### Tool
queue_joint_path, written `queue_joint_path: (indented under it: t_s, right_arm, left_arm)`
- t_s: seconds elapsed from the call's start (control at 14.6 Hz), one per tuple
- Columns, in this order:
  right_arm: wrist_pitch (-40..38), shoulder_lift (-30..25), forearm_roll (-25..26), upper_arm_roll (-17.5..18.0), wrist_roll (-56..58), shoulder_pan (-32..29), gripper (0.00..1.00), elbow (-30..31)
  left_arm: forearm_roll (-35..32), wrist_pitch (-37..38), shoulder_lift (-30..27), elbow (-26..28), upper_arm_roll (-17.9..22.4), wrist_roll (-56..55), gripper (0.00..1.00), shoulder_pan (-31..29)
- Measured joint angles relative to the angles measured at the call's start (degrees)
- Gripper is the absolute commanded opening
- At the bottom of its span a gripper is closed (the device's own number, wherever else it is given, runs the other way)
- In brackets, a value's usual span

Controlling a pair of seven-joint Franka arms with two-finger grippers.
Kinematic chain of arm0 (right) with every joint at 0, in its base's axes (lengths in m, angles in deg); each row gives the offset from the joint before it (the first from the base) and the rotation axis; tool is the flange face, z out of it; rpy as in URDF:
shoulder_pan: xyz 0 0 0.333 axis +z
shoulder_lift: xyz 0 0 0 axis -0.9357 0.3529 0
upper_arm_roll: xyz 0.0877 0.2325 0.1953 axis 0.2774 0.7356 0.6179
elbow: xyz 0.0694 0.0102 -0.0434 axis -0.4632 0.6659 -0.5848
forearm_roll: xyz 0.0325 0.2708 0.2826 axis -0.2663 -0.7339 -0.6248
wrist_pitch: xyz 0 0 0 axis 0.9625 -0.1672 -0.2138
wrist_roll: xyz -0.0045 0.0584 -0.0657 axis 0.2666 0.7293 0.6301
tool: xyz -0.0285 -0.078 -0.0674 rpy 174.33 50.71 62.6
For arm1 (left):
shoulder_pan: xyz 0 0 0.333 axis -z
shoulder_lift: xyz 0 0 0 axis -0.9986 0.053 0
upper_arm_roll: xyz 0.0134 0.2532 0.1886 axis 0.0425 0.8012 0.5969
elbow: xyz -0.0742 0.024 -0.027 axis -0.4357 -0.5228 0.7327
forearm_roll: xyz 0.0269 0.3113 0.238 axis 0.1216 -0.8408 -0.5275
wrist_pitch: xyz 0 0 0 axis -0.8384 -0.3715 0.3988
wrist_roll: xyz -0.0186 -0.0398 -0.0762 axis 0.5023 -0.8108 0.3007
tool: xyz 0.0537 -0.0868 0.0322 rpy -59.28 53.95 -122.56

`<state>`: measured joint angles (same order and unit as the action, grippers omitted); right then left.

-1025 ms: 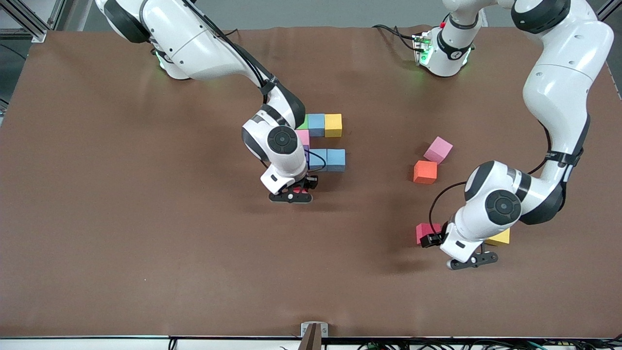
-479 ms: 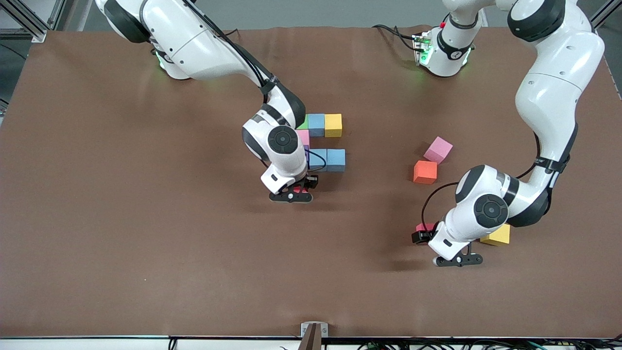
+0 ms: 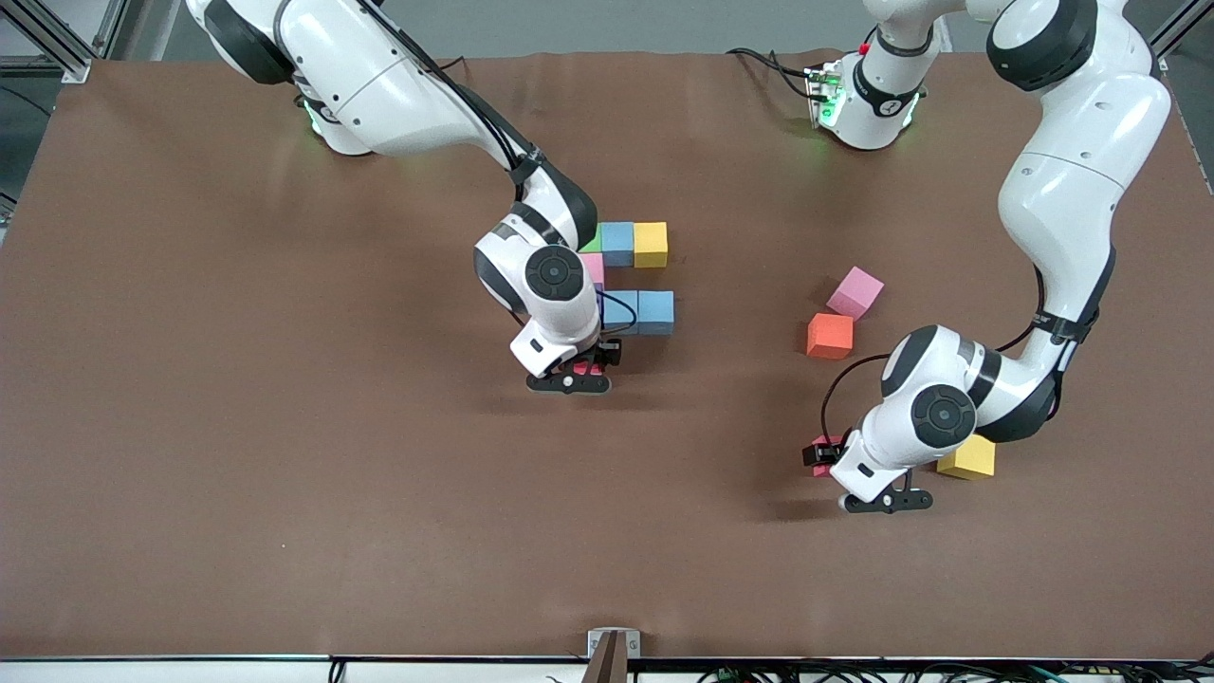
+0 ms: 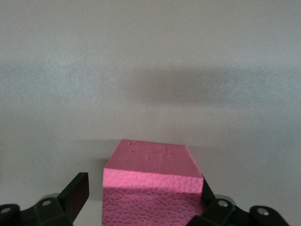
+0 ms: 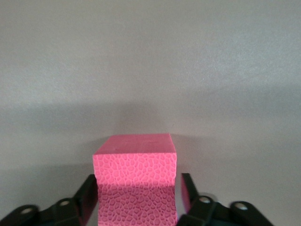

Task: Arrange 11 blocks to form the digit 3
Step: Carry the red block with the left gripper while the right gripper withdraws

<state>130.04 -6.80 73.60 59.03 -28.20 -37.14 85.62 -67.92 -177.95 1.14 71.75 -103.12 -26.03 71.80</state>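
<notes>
1. Brown table: fills the front frame. The arm bases stand along its upper edge.
2. Partial digit, centre of the front frame, in part under the right arm's wrist. Its upper bar reads green cube (only a sliver shows), blue cube and yellow cube, touching in a row.
3. Pink cube: directly below the green one in the frame, half hidden by the wrist.
4. Blue pair: two touching cubes that form the middle bar, below the upper bar in the frame.
5. Right gripper: low at the table, just below the blue pair in the front frame. Its jaws stand apart, one on each side of a red cube, with a narrow gap showing at one finger. That cube sits on the table; I cannot tell whether it touches the digit.
6. Left gripper: low at the table in the lower part of the front frame, toward the left arm's end. Its jaws are apart and straddle a second red cube, with a clear gap at one finger and the other close against the cube's side.
7. Loose yellow cube: just beside the left arm's wrist, partly covered by it.
8. Orange cube and loose pink cube: close together between the digit and the left arm, with the pink one turned at an angle and higher in the frame.
</notes>
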Motion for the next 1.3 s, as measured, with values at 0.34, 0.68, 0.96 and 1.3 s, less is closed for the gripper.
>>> queue_joint_path:
  t_s: [0.34,0.68,0.96,1.3]
  right_arm:
    - [-6.2,-1.9,-0.3,0.0,0.0,-0.2,1.00,-3.7]
    - [-15.3,-9.0,-0.3,-0.3,4.4,-5.7,1.00,-4.7]
    - [-22.9,-13.7,-0.7,-0.5,13.8,-14.3,1.00,-4.7]
    - [-31.5,-18.7,-1.0,-0.6,24.5,-23.1,1.00,-4.7]
  left_arm:
    - [0.0,0.0,-0.2,0.1,-0.5,-7.3,0.24,0.2]
    - [0.0,4.4,-1.1,0.0,-5.0,-22.1,0.24,1.3]
    - [0.0,6.1,-1.5,0.0,-8.4,-32.8,0.15,2.1]
    - [0.1,6.2,-1.5,0.1,-8.9,-53.7,0.12,7.2]
